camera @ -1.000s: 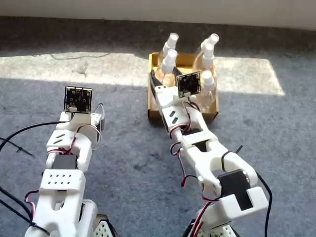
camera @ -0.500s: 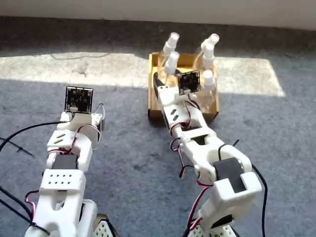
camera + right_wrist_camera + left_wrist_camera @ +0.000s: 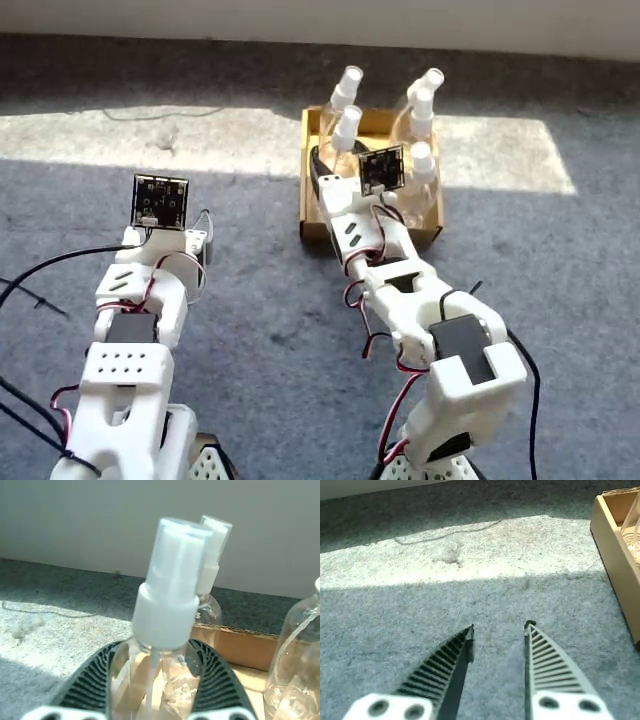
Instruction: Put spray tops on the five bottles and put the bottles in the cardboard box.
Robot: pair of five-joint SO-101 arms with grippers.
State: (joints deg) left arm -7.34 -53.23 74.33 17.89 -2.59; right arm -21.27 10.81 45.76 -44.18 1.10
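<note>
High view: right arm point(image 3: 400, 290) stretched into box point(image 3: 310, 225), capped bottles point(image 3: 425, 120) standing in it. Left wrist: left gripper point(image 3: 497, 627) partly open, empty, over carpet point(image 3: 420, 605); box point(image 3: 615, 575) ahead, off to one side, apart. Right wrist: right gripper point(image 3: 157, 652) clamped round bottle point(image 3: 150, 680) with spray top point(image 3: 170, 590), inside box, more bottles just beyond.

From above, the right arm's wrist camera board point(image 3: 383, 170) hides the middle of the shallow brown cardboard box point(image 3: 305, 200) and perhaps a bottle there. The clear plastic spray-topped bottle point(image 3: 167, 605) in the right gripper point(image 3: 156, 650) is cut off below its shoulders.
</note>
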